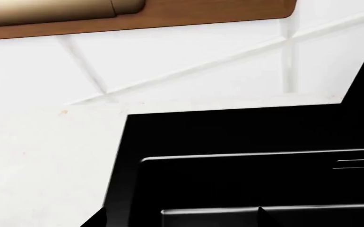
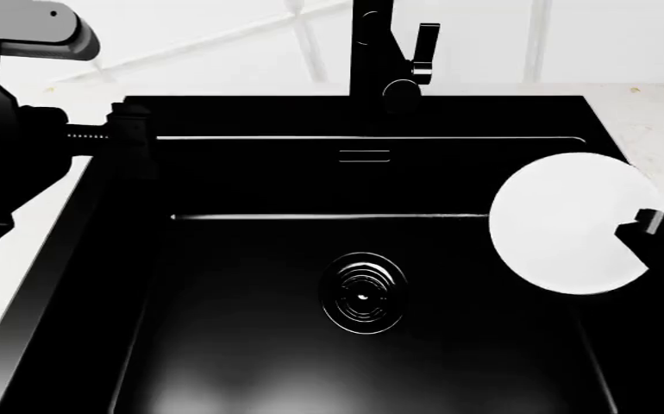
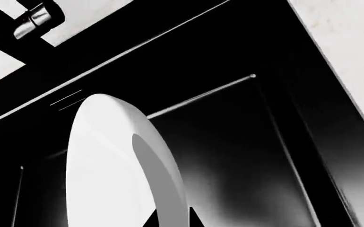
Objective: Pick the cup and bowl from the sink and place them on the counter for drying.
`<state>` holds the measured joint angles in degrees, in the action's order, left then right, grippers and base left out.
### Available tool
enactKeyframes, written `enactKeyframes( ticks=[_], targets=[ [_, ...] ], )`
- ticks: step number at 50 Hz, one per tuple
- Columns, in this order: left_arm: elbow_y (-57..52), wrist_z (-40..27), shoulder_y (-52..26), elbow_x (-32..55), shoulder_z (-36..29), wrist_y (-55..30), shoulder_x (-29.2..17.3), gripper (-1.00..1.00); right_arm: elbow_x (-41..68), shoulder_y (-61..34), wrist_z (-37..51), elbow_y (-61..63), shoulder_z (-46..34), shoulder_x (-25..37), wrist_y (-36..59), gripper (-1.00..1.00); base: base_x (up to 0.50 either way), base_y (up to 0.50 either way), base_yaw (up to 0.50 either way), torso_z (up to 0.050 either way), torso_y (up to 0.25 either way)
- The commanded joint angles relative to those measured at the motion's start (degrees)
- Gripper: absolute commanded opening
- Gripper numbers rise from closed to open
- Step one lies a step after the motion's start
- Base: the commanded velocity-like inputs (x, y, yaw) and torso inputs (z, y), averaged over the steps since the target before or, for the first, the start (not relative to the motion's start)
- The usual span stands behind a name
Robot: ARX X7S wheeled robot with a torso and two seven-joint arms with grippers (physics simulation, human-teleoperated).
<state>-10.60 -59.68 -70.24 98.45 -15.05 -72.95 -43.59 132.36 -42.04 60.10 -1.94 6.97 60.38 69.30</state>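
The white bowl (image 2: 562, 224) hangs tilted on edge above the right side of the black sink (image 2: 252, 112), clear of the basin floor. My right gripper (image 2: 648, 226) is shut on its right rim. The right wrist view shows the bowl (image 3: 106, 165) with its rim pinched between my right gripper's (image 3: 171, 218) two dark fingertips. My left gripper (image 2: 131, 142) hovers over the sink's back left corner. In the left wrist view it (image 1: 180, 218) is open and holds nothing, above the sink's ledge (image 1: 232, 132). The cup is out of view. White counter (image 2: 654, 112) surrounds the sink.
A black faucet (image 2: 387, 52) rises behind the sink's middle, with an overflow slot (image 2: 365, 155) below it. The ringed drain (image 2: 363, 297) sits mid-basin. White tiled wall (image 1: 201, 56) and a brown wooden unit (image 1: 138, 14) lie beyond the counter (image 1: 43, 156).
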Motion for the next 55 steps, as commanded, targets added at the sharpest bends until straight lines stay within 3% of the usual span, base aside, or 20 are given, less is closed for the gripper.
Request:
enactKeyframes(
  ticks=[1,9,13,15,21,40,55],
  targets=[
    [0.0,0.28,0.04,-0.22,-0.37,0.65,0.25,1.0,2.42,8.78,1.5,4.03,12.35,3.82,-3.83,-1.0,0.0,0.0,0.0,0.0,0.0],
    [-0.31,2.59,1.56,-2.98,-0.53,1.87,0.39,1.0,4.4,6.18,2.18,4.02,10.12,5.88,-5.15,-1.0,0.0,0.0,0.0,0.0,0.0],
    [-5.11,10.09,4.75,-9.89,2.87,7.84,-0.82,1.0,4.33,5.43,1.89,3.78,8.82,5.75,-5.19,-1.0,0.0,0.0,0.0,0.0,0.0],
    [-5.8,11.11,4.25,-11.26,1.63,6.82,-1.46,1.0,4.49,4.83,1.94,3.56,8.11,6.03,-5.31,-1.0,0.0,0.0,0.0,0.0,0.0],
    [-5.6,10.64,5.1,-10.08,2.19,7.75,-0.76,1.0,4.8,6.51,2.25,4.0,9.54,6.09,-5.46,-1.0,0.0,0.0,0.0,0.0,0.045],
    [-5.92,10.58,6.02,-9.9,2.44,8.55,-1.33,1.0,4.67,9.74,2.55,5.11,12.91,5.44,-5.97,-1.0,0.0,0.0,0.0,0.0,0.226],
    [-5.19,9.55,6.18,-8.99,2.68,9.04,-1.35,1.0,3.52,12.37,3.01,5.84,17.57,4.83,-6.46,-1.0,0.0,0.0,0.0,0.0,0.037]
  ],
)
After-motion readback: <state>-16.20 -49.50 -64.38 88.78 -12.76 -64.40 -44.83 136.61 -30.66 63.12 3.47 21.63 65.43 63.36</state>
